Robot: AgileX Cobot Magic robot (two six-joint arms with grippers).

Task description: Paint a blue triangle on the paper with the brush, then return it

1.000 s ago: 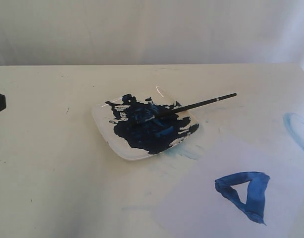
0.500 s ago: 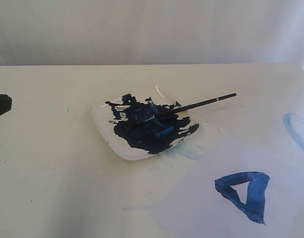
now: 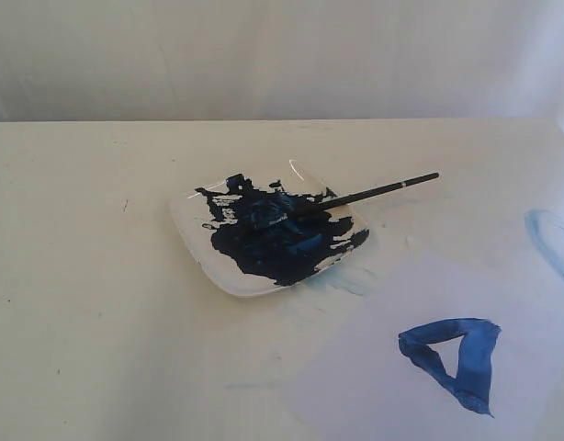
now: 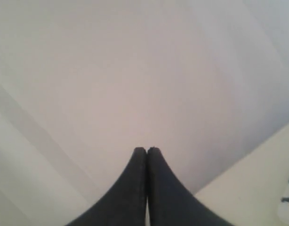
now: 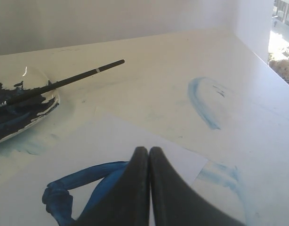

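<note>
The black brush lies across the paint-smeared white plate, bristles in the dark blue paint, handle sticking out over the rim. A blue triangle of thick strokes sits on the pale paper at the front right. My right gripper is shut and empty, held up short of the triangle, pointing forward over the table. My left gripper is shut on nothing and faces a plain white backdrop. Neither gripper shows in the exterior view.
A faint light-blue curved smear marks the table to the right of the paper, also seen as an arc from the right wrist. Pale blue smudges lie by the plate. The table's right edge drops off nearby.
The dark tip of the left arm at the exterior view's left edge has withdrawn out of sight. Brush, plate and paper have not moved.
</note>
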